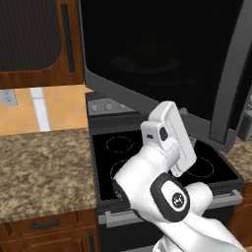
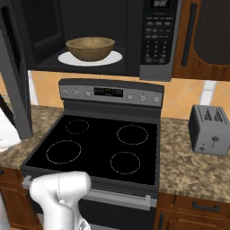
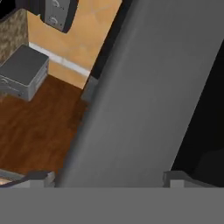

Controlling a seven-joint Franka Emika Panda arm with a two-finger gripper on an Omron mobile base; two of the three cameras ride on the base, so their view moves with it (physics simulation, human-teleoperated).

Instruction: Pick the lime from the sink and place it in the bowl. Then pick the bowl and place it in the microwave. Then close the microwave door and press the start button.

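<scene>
Bowl [image 2: 90,48] sitting on turntable plate [image 2: 112,58] inside microwave [image 2: 155,40]. Microwave door [image 1: 162,64] standing open at left. Gripper [image 3: 107,177] fingers spread wide against door frame, gripping nothing.

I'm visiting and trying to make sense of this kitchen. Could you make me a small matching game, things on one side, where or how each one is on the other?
Things:
1. bowl
2. microwave door
3. toaster
4. stove

Places or states:
A. on the stone counter, to the right of the cooktop
B. swung open
C. below the microwave, with four ring burners
D. on the white turntable plate inside the microwave

Pairs: 1-D, 2-B, 3-A, 4-C
</scene>
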